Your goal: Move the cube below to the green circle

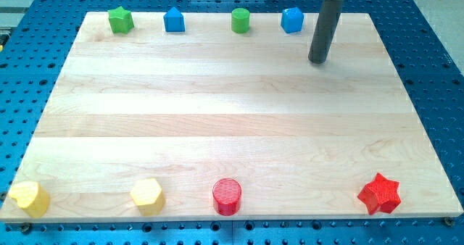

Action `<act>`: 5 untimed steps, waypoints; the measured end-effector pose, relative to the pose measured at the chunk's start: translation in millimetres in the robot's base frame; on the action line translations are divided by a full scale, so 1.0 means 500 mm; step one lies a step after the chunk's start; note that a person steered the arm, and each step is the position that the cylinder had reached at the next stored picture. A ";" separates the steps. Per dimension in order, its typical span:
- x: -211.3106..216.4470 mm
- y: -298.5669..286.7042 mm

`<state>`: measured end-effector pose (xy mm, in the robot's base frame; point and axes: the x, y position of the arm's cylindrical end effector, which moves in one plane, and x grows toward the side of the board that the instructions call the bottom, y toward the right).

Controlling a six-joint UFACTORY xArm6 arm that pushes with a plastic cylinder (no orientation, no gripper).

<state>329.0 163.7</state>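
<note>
Blue cube [291,19] sits at bench [217,114] top edge, just right of green circle [241,20], apart. My tip [317,61] rests below-right of the cube, near, not touching. No jaws fitted; nothing held.

green star [120,19], blue cube [174,19], green circle [241,20], red star [380,193]

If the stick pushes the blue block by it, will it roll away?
Probably not: the blue block looks flat-sided and squat, so it should slide, not roll. It seems small and light, and may spin if my tip, at its lower right, hits off-centre.
</note>
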 end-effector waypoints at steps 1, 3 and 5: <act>0.000 0.000; 0.001 0.037; -0.229 0.062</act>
<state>214.4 194.7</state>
